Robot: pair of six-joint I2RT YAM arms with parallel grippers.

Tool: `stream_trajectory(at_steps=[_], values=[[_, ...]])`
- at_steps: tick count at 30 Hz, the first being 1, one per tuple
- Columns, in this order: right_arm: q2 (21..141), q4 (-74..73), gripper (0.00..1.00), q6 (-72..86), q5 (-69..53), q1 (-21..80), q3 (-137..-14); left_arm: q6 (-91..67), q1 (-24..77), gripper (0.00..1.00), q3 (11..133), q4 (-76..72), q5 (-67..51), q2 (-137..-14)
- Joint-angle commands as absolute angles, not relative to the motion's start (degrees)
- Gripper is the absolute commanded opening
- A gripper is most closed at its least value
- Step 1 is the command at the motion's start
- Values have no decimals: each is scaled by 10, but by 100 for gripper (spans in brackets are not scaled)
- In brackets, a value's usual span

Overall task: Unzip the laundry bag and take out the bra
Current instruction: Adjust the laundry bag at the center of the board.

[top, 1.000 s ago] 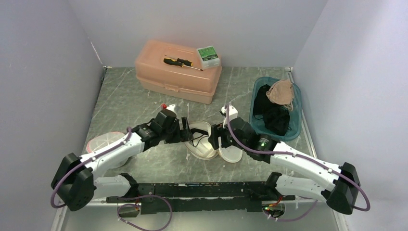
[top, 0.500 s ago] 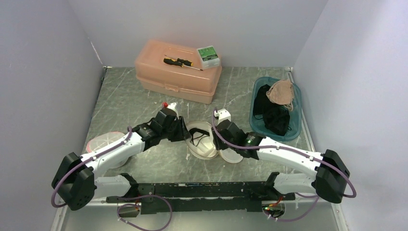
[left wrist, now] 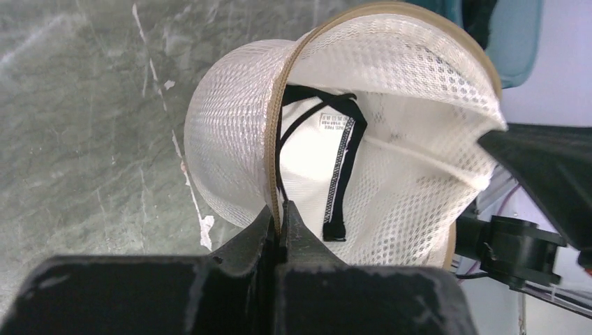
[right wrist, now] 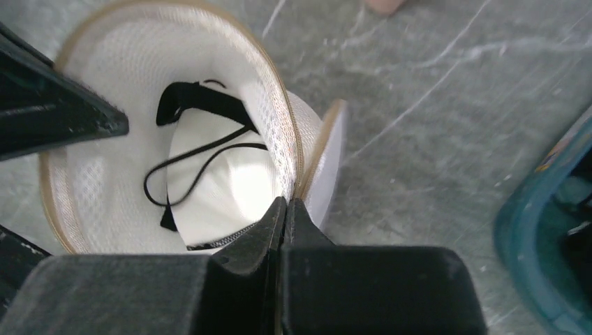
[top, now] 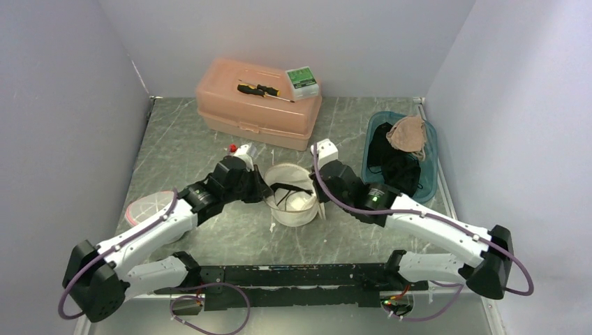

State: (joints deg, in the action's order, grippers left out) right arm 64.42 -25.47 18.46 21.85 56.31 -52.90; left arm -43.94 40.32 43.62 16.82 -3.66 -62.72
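The white mesh laundry bag stands unzipped in the middle of the table, its tan-edged mouth pulled round and facing up. Inside lies the bra, white with black straps, also visible in the left wrist view and the right wrist view. My left gripper is shut on the bag's left rim, fingers pinching the tan edge. My right gripper is shut on the opposite rim, beside the bag's hanging lid flap.
A pink toolbox at the back carries a screwdriver and a green box. A teal tub with dark clothes and a beige garment stands at the right. A pink-rimmed round lid lies at the left.
Both grippers have closed on opposite sides of the bag's rim. The bag, lying flattened a second ago, now stands with its mouth spread round, and both arms have shifted farther back.
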Motion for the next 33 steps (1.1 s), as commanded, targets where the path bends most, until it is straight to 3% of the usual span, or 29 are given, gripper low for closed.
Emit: stream_trajectory(at_steps=[1,18,19,22,24,27,33], values=[[621,-289,0,132,292,579,-607,-418,403,3,466,146,-34,-572],[604,-201,0,229,279,591,-406,-455,409,3,330,76,-46,-615],[593,-204,3,234,278,592,-402,-453,412,3,330,78,-47,-613],[554,-220,39,244,267,595,-406,-443,418,3,334,92,-40,-605],[523,-221,50,245,248,599,-414,-438,424,3,337,99,-36,-604],[482,-195,52,230,186,608,-430,-436,433,3,334,97,-34,-608],[543,-158,42,204,80,631,-491,-446,448,3,330,90,-28,-639]])
